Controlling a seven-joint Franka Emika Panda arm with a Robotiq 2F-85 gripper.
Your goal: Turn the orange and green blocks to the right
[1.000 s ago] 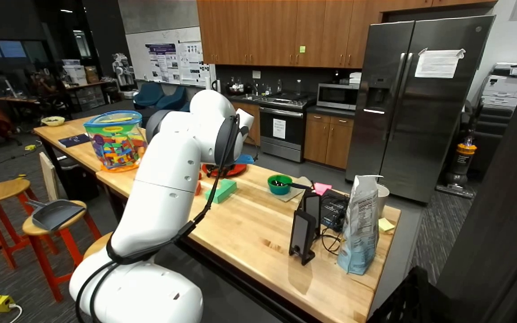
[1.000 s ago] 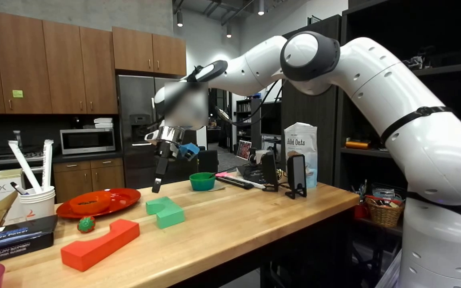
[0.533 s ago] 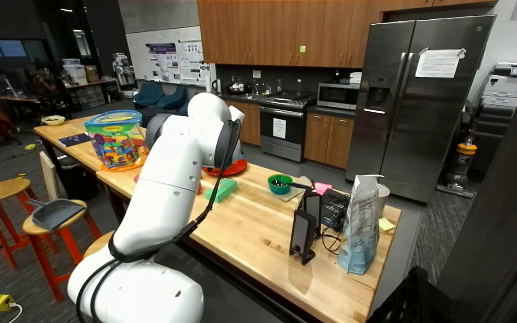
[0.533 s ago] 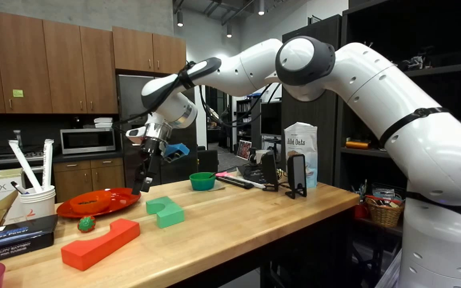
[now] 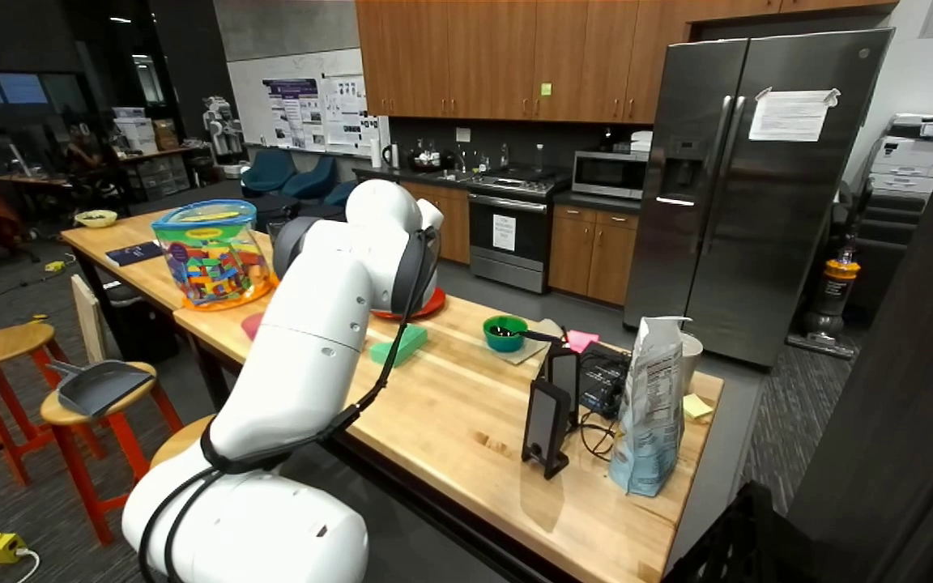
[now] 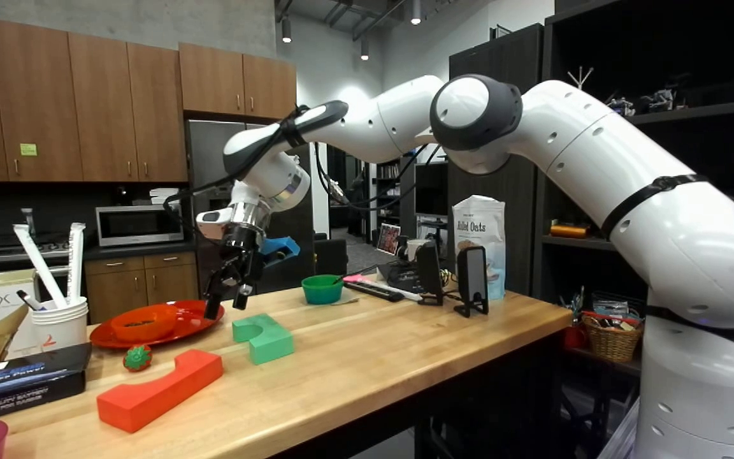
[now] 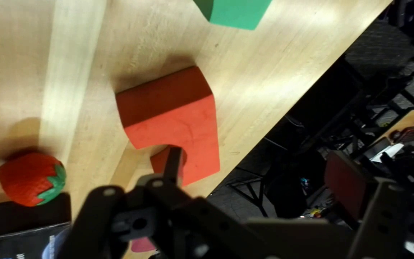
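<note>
The orange block [image 6: 160,389], a red-orange arch-shaped piece, lies on the wooden table in an exterior view. It also shows in the wrist view [image 7: 196,126]; the arm hides it in an exterior view. The green block [image 6: 271,341], a similar arch, lies behind and right of it; it also shows in an exterior view [image 5: 402,346] and at the top of the wrist view [image 7: 241,12]. My gripper [image 6: 227,304] is open and empty above the table, between the red plate and the green block in that view. In the wrist view my gripper [image 7: 261,176] has one fingertip overlapping the orange block's notch.
A red plate [image 6: 198,319] with an orange bowl, a toy strawberry [image 6: 137,357] and a black box [image 6: 23,382] lie near the blocks. A dark green bowl [image 6: 322,290] and speakers [image 6: 472,280] stand farther right. The table's edge runs diagonally through the wrist view [image 7: 286,111].
The arm's elbow has sunk lower, and the gripper has turned and moved left in an exterior view. Its two fingers now show apart, where they overlapped before. The blocks have not moved.
</note>
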